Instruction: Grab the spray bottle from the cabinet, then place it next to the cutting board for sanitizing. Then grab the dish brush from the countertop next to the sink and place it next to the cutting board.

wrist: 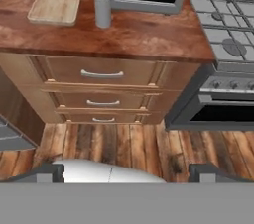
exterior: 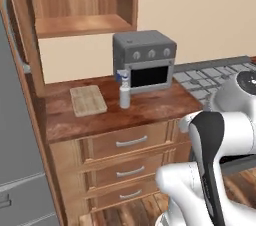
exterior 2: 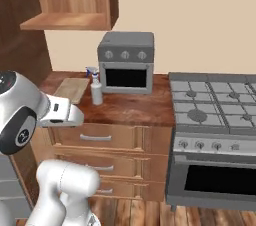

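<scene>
The hand hangs high over the wooden floor in front of the drawers, its two dark fingertips standing wide apart with nothing between them, well clear of everything on the surface. Up on the reddish-brown surface the spray bottle stands upright, grey-bodied with a white neck and a blue nozzle, just beside the right edge of the cutting board but not touching it. The board lies flat near the left end of the surface. In the left base view the spray bottle stands between the cutting board and the grey toaster oven, close in front of the oven's left corner. The right base view shows the same order: cutting board, spray bottle, then toaster oven. Above the board the open brown cabinet shows a bare shelf. To the right of the surface sits the grey stove with its burners, and its dark oven door below. A tall grey panel stands at the left of the surface in the left base view.
</scene>
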Robot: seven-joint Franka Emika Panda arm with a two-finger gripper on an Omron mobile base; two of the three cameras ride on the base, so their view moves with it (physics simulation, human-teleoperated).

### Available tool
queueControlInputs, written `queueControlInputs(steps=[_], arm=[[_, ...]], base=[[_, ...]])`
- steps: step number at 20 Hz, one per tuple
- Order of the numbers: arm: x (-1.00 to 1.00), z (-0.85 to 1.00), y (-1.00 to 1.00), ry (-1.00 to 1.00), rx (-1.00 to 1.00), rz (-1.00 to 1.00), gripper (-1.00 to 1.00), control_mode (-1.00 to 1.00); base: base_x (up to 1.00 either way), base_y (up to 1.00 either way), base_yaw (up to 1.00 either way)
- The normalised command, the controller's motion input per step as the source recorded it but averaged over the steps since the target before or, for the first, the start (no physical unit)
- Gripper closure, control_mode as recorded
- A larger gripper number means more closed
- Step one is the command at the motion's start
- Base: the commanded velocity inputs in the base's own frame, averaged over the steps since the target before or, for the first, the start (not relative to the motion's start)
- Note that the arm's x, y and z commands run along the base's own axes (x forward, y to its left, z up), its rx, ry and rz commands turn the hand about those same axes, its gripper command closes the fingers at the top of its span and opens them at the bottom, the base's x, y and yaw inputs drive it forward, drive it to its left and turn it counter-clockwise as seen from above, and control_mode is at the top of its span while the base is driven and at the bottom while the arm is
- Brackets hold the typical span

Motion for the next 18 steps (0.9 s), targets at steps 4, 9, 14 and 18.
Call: queueControlInputs(steps=[4,9,14,18], arm=[[0.0,0.0,0.0,0.0,0.0,0.0,-1.0,1.0],[0.0,0.0,0.0,0.0,0.0,0.0,-1.0,1.0],[0.0,0.0,0.0,0.0,0.0,0.0,-1.0,1.0],[0.0,0.0,0.0,0.0,0.0,0.0,-1.0,1.0]], base=[[-0.16,-1.0,-0.16],[0.01,-1.0,-0.38],[0.06,-0.92,-0.63],[0.02,-0.76,-0.7]])
